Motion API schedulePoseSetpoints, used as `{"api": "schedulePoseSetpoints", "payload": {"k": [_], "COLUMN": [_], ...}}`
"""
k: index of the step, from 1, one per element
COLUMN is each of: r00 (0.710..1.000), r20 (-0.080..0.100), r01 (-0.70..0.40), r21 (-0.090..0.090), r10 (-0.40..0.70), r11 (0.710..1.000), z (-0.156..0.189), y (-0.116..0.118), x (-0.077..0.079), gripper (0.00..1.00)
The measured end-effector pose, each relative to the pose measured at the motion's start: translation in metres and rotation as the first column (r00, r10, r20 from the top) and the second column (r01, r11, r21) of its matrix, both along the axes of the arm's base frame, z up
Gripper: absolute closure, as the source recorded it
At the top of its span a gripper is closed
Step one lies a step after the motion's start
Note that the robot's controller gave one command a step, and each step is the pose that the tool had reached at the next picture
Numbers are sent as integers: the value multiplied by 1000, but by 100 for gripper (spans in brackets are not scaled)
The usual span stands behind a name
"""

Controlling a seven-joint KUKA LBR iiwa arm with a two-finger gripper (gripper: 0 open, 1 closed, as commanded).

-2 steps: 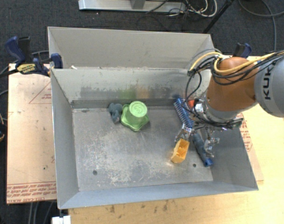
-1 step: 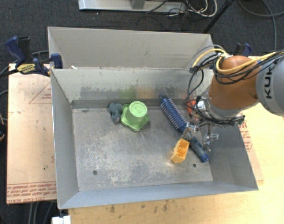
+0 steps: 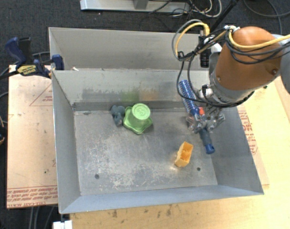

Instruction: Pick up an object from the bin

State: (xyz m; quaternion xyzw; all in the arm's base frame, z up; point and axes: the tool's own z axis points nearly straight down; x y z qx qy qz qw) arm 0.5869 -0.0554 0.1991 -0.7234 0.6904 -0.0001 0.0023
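My gripper hangs over the right part of the bin, under the arm's orange cover. It sits right on top of a long blue stick-shaped thing with a patterned upper end and a red mark, which runs slantwise from the back wall down to a blue tip. The middle of that stick is hidden by the gripper. An orange wedge-shaped piece lies just below and left of the gripper, apart from it.
A green upturned cup lies at the back middle of the bin floor, with a small dark blue-grey lump touching its left side. The bin's right wall slopes up close beside the gripper.
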Motion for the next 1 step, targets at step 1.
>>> {"api": "schedulePoseSetpoints", "payload": {"k": [1], "r00": [986], "r20": [1], "r01": [-167], "r21": [-2], "r10": [167], "r11": [986], "z": [77], "y": [-7], "x": [-23], "gripper": [100]}}
